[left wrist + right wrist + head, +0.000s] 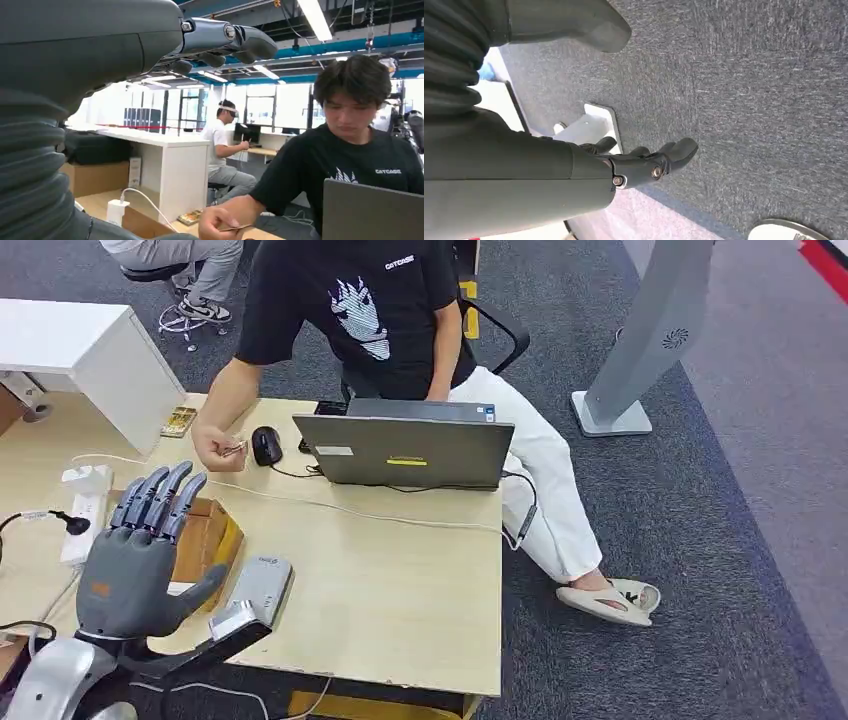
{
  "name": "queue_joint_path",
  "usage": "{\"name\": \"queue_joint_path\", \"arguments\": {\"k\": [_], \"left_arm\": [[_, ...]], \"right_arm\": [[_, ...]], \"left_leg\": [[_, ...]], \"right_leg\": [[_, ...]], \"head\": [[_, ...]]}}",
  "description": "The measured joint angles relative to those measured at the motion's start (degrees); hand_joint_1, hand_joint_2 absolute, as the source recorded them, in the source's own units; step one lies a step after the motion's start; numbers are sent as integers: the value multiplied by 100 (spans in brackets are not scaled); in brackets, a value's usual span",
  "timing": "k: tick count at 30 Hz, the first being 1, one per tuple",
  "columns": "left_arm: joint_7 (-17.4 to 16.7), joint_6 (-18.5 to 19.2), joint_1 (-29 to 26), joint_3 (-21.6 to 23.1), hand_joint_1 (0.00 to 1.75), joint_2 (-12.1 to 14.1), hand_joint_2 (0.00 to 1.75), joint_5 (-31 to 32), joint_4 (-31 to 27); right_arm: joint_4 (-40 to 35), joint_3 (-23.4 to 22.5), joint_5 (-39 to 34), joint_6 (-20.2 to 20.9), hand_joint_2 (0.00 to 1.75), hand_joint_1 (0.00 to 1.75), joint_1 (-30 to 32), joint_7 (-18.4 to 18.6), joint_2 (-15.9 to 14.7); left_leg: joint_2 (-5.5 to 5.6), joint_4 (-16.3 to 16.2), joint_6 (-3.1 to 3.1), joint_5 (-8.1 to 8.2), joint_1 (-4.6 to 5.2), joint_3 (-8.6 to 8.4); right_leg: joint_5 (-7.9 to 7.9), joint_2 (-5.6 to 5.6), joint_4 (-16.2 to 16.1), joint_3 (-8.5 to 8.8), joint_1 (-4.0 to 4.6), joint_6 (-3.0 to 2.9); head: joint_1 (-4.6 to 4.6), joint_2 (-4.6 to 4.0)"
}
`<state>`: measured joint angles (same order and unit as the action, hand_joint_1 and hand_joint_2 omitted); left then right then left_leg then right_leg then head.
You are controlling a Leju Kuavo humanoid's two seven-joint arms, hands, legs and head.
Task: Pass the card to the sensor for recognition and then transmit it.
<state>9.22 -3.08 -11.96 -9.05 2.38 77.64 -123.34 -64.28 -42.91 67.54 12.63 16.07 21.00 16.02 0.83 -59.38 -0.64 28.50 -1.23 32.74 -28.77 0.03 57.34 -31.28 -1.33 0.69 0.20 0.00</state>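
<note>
Left robot hand (140, 560) raised over the near-left part of the surface (400, 580), fingers (160, 495) straight and spread, thumb out to the side, nothing held. Card (234, 449) pinched in a person's hand (218, 447) beyond those fingertips, near but apart, not touching. Seen in the left wrist view as well: card (235, 228) thin and edge-on in the person's hand (217, 222), below and past the robot hand's dark fingers (225, 40).

Sensor (262, 585), a flat grey box, lay on the surface just right of the left robot hand, beside its thumb, closer to the robot than the card. Brown box (205, 535) partly hidden behind the palm. Mouse (266, 445) sat just right of the person's hand, with a laptop (405, 450) further right.

Right robot hand (644, 162) hung over grey carpet (749, 100), fingers loosely curled, gripping nothing.
</note>
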Motion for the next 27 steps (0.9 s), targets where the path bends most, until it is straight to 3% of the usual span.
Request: {"name": "queue_joint_path", "arguments": {"k": [7,16,21,27], "left_arm": [[-28,6,-119,31,0,89,175,18,-105],[-503,75,-933,-199,0,142,175,638,-453],[-247,317,-1084,-834,0,-140,175,828,-503],[168,256,-1040,-1610,0,-459,175,918,-464]], "right_arm": [[-20,11,-48,0,175,0,0,15,0],[-136,114,-485,-70,175,0,26,302,0],[-289,276,-665,-70,175,0,95,529,0],[-455,474,-769,-66,175,0,231,638,0]], "left_leg": [[0,0,-1,-4,0,-4],[-3,0,1,0,0,-1],[-3,0,1,0,0,-2],[-2,-1,1,-1,0,-4]], "right_leg": [[8,0,0,7,0,-1],[3,7,0,1,0,4],[3,6,0,2,0,4],[3,5,0,2,0,4]], "head": [[0,0],[0,0],[0,0],[0,0]]}}
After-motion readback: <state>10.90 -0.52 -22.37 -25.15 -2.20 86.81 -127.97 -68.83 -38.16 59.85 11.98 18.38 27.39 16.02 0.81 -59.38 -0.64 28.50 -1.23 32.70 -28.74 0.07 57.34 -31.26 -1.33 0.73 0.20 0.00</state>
